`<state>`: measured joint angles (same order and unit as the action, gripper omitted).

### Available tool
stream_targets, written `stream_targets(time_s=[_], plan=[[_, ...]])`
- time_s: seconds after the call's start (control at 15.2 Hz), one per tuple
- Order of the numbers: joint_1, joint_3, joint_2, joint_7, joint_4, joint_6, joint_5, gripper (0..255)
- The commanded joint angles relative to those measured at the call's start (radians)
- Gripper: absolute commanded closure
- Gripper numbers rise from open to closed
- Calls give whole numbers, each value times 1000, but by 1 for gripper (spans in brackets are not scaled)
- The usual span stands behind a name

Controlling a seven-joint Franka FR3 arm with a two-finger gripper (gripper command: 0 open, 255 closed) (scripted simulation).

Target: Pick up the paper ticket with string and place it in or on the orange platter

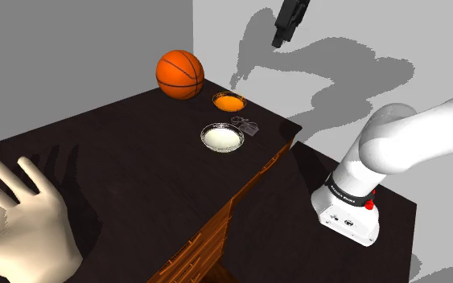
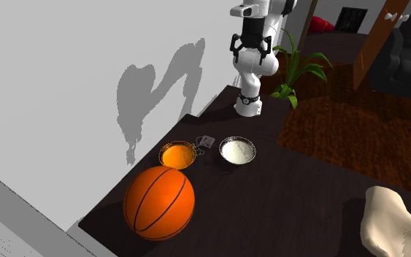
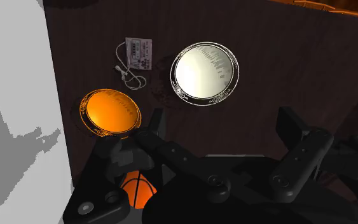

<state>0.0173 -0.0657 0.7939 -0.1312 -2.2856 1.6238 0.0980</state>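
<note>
The claw [image 2: 250, 45] hangs high above the surface [image 1: 120, 173], its two fingers spread wide with nothing between them. Everything it has to deal with lies well below it.

Down there, the paper ticket [image 3: 139, 52] lies flat on the dark surface. It sits between the orange platter [image 3: 110, 112] and a white dish [image 3: 205, 71] with an ornate rim, close to both. Its string [image 3: 128, 75] trails in loose loops towards the orange platter.

That tight spot is probably the main hazard. If the claw comes down a little off, a finger could strike the rim of either dish and push it aside. Because the ticket is thin and flat, the fingers may close on bare surface or skate over the paper and miss it. A grip on the string alone would leave the ticket dangling, so it could swing and land outside the platter. The loops could also catch on the platter's rim.

Farther from the claw, just past the orange platter, sits a basketball [image 1: 179, 74]. A knock to the platter could set it rolling. A pale model hand [image 1: 19, 217] lies farthest off and looks harmless.
</note>
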Motion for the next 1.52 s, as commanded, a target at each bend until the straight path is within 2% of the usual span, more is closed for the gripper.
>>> stream_targets(time_s=[0.0,0.73,1.45], plan=[[0,0,0,0,0,0,0,0],[-91,74,-201,40,-157,276,9,0],[-160,158,-503,51,-217,552,57,0]])
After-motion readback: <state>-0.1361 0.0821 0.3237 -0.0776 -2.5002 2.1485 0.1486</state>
